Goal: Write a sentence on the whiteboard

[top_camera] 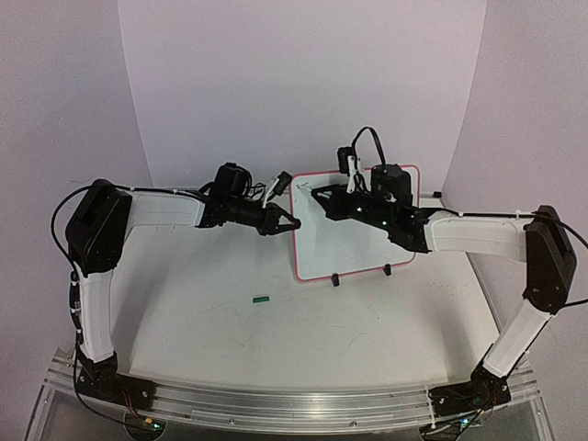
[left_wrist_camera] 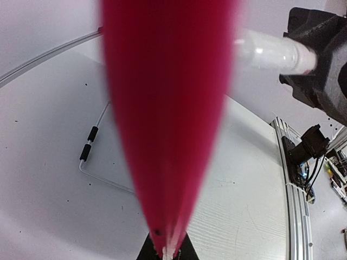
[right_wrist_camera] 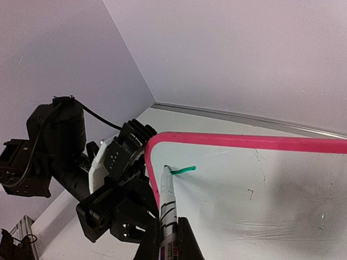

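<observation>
red-pink rim of the whiteboard [left_wrist_camera: 168,108] fills the left wrist view edge-on, running straight away from the left gripper [left_wrist_camera: 165,250], whose fingers are clamped on the board's left edge. seen from above, the board sits right of centre on the table [top_camera: 230,322], its long axis running left to right and slightly skewed, with its two black feet [top_camera: 336,280] on the near edge. the right gripper [right_wrist_camera: 165,246] is closed around a white marker [right_wrist_camera: 167,208], which sticks out lengthwise past the fingertips, its tip meeting the board near the far left corner at one end of a short green stroke [right_wrist_camera: 183,170].
</observation>
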Robot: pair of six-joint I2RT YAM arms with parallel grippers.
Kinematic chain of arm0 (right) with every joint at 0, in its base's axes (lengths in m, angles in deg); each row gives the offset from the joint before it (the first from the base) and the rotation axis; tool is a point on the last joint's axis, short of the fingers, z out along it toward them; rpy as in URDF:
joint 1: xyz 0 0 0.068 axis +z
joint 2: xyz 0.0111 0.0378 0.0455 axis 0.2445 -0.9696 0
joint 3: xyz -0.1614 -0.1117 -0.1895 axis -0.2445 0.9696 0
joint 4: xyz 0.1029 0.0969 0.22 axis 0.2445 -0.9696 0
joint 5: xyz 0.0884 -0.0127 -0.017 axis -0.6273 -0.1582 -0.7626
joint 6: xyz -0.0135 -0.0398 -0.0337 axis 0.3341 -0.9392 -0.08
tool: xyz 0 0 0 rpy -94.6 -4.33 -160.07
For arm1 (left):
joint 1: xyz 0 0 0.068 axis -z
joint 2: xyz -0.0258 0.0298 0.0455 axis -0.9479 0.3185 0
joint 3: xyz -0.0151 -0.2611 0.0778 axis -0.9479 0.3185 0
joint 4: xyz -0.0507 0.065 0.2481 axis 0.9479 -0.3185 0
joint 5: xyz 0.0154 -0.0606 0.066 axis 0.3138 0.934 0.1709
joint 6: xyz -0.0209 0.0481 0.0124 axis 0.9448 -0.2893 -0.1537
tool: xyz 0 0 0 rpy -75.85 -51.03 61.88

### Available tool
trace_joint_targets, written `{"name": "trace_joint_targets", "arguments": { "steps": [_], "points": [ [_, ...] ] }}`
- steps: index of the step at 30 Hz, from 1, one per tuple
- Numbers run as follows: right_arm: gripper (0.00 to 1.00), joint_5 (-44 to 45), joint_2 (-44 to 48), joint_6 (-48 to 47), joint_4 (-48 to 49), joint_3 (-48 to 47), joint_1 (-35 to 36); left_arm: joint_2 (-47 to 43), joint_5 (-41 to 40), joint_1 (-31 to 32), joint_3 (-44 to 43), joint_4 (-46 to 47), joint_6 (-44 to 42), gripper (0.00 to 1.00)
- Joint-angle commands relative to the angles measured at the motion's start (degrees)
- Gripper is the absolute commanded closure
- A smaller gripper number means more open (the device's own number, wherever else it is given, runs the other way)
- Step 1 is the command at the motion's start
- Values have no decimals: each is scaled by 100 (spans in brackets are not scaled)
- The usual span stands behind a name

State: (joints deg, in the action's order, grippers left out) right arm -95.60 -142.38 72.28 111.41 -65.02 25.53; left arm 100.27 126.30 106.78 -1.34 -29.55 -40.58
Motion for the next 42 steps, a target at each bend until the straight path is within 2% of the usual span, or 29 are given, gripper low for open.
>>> {"name": "trace_joint_targets", "arguments": {
  "steps": [1,9,21,31,36,42],
  "points": [
    [100,105,-141,17,-78,-267,31,222,10,208,-24,-970,-109,100],
    [100,395,14,93,-96,74,32,207,-1,209,-29,-980,-118,100],
    [100,171,42,268,-96,528,35,178,-11,209,-33,-1006,-127,100],
    [100,-525,680,179,-105,654,32,172,-33,209,-39,-1028,-127,100],
    [100,-297,886,168,-158,629,22,160,-25,209,-37,-1033,-127,100],
    [100,-307,610,148,-230,404,-4,160,-26,209,-33,-1033,-127,100]
  ]
}}
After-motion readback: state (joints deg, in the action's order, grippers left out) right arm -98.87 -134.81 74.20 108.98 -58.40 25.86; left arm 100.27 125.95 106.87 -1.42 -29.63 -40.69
